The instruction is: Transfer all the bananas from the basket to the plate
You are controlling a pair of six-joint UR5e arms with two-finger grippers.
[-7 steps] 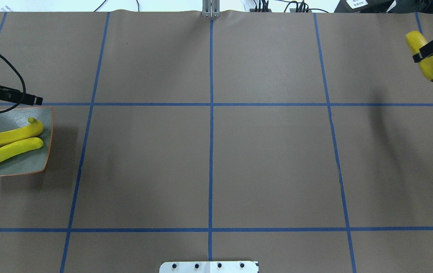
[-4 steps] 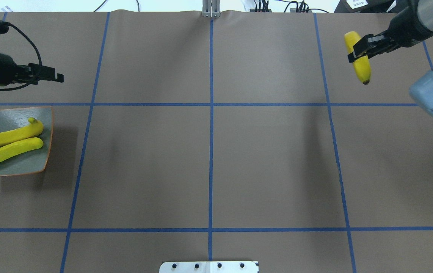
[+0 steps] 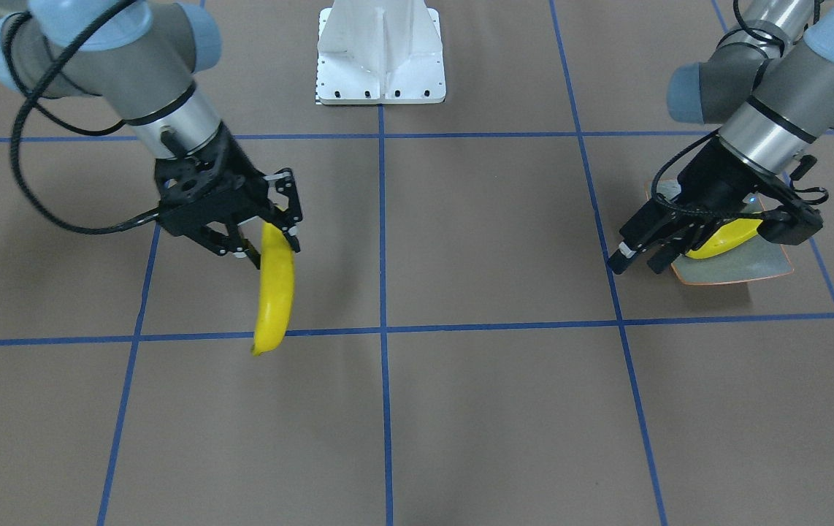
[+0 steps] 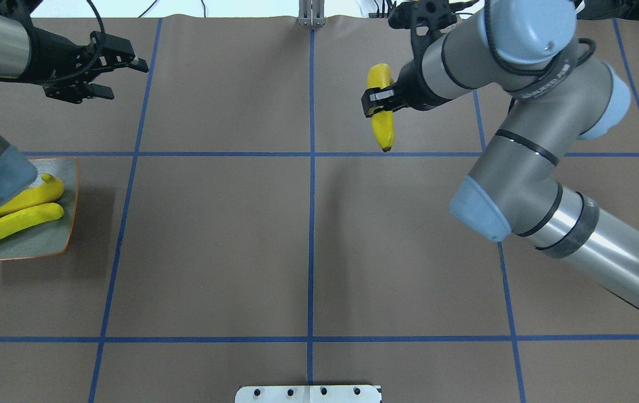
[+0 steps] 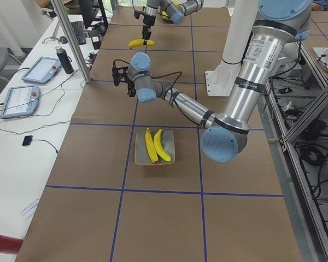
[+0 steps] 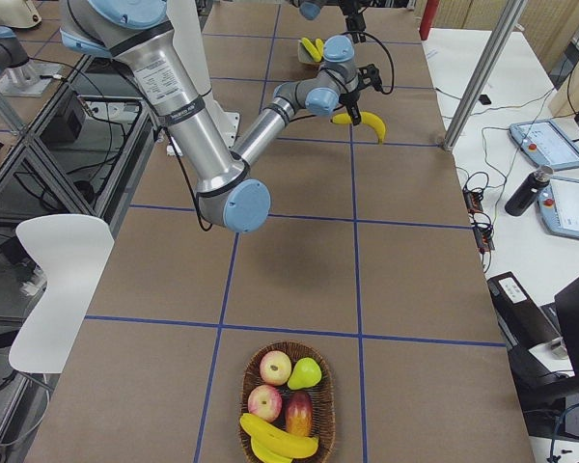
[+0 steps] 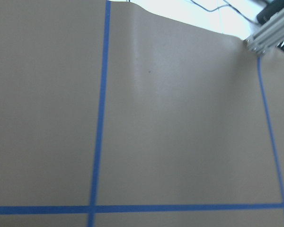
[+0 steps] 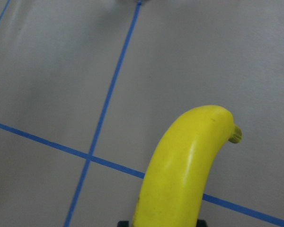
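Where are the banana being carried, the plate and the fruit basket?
carried banana (image 4: 384, 130), overhead view, its free lower half.
plate (image 4: 34, 242), overhead view, bare glaze near its lower edge.
basket (image 6: 327, 405), right side view, its woven right wall.

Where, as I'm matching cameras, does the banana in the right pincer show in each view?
Front-facing: held banana, left of centre.
Overhead: held banana, upper middle, right of centre line.
Exterior left: held banana, far top, left of centre.
Exterior right: held banana, far, upper right of centre.
Left wrist: absent.
Right wrist: held banana, bottom centre, close.
Landmark: the plate, in all four exterior views.
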